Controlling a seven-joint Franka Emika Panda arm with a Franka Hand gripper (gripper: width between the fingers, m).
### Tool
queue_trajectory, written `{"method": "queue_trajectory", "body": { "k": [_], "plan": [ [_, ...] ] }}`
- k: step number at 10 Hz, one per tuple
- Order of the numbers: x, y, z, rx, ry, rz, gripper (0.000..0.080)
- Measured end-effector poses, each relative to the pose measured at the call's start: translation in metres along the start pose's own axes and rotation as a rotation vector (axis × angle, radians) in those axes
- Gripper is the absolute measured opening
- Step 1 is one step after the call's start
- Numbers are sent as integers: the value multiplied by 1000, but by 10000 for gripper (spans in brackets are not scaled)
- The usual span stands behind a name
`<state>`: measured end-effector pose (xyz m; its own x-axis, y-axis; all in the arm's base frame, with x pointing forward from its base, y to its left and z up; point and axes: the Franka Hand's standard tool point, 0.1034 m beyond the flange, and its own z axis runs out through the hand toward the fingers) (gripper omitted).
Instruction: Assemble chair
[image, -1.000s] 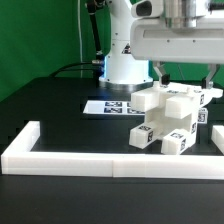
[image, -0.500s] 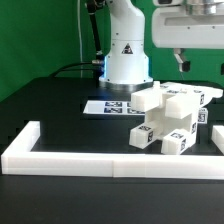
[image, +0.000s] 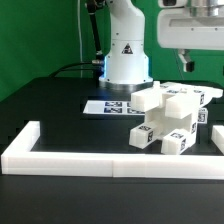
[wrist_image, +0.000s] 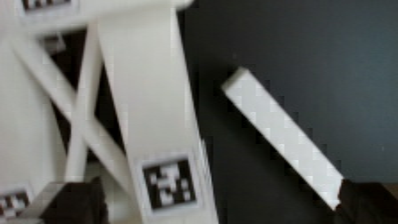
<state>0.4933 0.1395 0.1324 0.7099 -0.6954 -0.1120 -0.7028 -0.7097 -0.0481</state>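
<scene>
Closest in the exterior view is the white border rail (image: 90, 158), running across 6 o'clock with a short arm turning back at 8 o'clock. Just behind it, around 3 to 4 o'clock, the chair (image: 168, 120) sits as a bunched-up cluster of blocky white pieces with square tags, on the black table (image: 50, 105). Behind the cluster, near the middle, the marker board (image: 108, 107) lies flat. Further back at 12 o'clock stands the robot base (image: 125, 55). The gripper (wrist_image: 217, 203) hangs up at 2 o'clock, above the cluster and clear of it. In the wrist view its fingertips (wrist_image: 71, 203) are spread wide with nothing pinched. Below them there's a ladder-like frame (wrist_image: 125, 110) with a tag, plus a slim white bar (wrist_image: 276, 125) lying apart from it on the table.
</scene>
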Motion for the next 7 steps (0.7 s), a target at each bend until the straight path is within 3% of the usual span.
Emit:
{"method": "queue_trajectory", "body": {
  "k": [4, 7],
  "plan": [
    [-39, -9, 20, -9, 8, 36, 649],
    [-37, -8, 20, -8, 9, 36, 649]
  ]
}}
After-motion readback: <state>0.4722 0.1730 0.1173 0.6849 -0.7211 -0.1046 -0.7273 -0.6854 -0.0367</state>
